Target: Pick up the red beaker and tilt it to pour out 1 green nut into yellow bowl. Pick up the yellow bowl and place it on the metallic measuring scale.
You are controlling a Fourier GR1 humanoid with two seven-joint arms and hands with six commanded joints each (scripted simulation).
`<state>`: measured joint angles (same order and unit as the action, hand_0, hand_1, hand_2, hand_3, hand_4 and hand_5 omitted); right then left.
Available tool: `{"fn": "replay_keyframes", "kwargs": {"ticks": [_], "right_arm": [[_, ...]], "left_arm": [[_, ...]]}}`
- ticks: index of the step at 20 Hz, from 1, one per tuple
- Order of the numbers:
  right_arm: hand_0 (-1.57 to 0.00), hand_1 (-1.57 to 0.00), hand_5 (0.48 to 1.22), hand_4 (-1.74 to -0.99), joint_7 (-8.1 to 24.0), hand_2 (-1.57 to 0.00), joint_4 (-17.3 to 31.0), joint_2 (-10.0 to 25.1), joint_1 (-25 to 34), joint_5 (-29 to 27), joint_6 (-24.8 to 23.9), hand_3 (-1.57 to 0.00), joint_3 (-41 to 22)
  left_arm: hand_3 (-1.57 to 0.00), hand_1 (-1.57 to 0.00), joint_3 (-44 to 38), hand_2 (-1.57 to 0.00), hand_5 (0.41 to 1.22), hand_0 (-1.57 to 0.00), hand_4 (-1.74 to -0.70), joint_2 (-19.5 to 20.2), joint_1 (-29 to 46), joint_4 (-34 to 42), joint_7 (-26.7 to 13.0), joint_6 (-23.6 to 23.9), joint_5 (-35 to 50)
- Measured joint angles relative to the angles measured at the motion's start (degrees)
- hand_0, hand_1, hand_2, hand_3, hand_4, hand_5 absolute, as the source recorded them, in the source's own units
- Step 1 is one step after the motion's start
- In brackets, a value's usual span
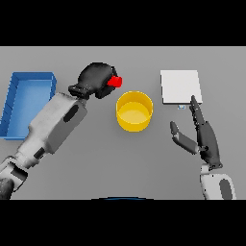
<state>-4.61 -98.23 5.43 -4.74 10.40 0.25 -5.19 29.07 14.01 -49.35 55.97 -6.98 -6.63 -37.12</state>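
Your right hand [207, 139] sits nearest the camera at lower right, fingers [196, 109] straight and relaxed, thumb splayed off to the left, holding nothing; the fingertips reach just up to the near edge of the metallic measuring scale [180, 86], the pale square plate on the table [144, 163]. It's parked, so leave it until the bowl step. Your left hand [97, 79] is the working one: fingers curled round the red beaker [114, 82], only a small red patch showing past the dark fingers on the side facing the bowl. The beaker is off to the upper left of the yellow bowl [134, 111], near its rim but I'd judge not yet over the opening. I can't tell how far it's tilted, and I can't make out any green nut, either in the beaker or in the bowl; the bowl's inside reads plain yellow. So I'd call this the pour step, grasp done, pour not done. Next move as I see it: carry the beaker mouth over the bowl, then tilt slowly toward it and stop as soon as one nut drops, since over-rotating likely dumps more than one. Bowl stands upright between the two hands, only a narrow gap from the scale's plate. The blue bin [26, 103] at far left is beside your left forearm and not part of this job.
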Motion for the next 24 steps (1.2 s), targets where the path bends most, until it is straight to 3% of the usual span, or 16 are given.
{"fn": "replay_keyframes", "kwargs": {"ticks": [1,3,8,14,24], "right_arm": [[0.0,0.0,0.675,-1.191,-0.1,0.0,0.0,0.0,-0.2,0.4,-0.1,0.0,-0.2],[0.0,0.0,0.675,-1.191,0.3,0.0,0.1,-0.1,-0.1,-0.1,0.1,0.0,0.0],[0.0,0.0,0.639,-1.206,0.2,0.0,1.1,-0.8,-0.3,-2.2,0.7,0.0,0.8],[0.0,0.0,0.591,-1.213,-1.0,0.0,1.0,-1.4,-0.2,-0.9,-0.8,0.0,0.7],[0.0,0.0,0.565,-1.13,-1.5,0.0,0.5,-1.9,-0.4,-0.4,-1.6,0.0,0.4]], "left_arm": [[-1.57,-1.57,1.7,-1.57,1.202,-1.57,-1.69,0.7,-0.8,-0.5,-0.4,-1.3,-1.5],[-1.44,-1.57,5.0,-1.57,1.209,-1.57,-1.7,1.1,-3.4,-2.3,-1.1,-4.1,-4.5],[-1.29,-1.57,12.2,-1.57,1.217,-1.57,-1.72,1.2,-10.5,-6.9,2.8,-9.7,-11.7],[-1.5,-1.57,19.3,-1.57,1.22,-1.57,-1.73,-0.2,-15.1,-11.1,9.4,-11.5,-18.4],[-1.56,-1.57,30.8,-1.57,1.221,-1.57,-1.74,-0.2,-21.9,-13.5,15.5,-11.3,-29.7]]}}
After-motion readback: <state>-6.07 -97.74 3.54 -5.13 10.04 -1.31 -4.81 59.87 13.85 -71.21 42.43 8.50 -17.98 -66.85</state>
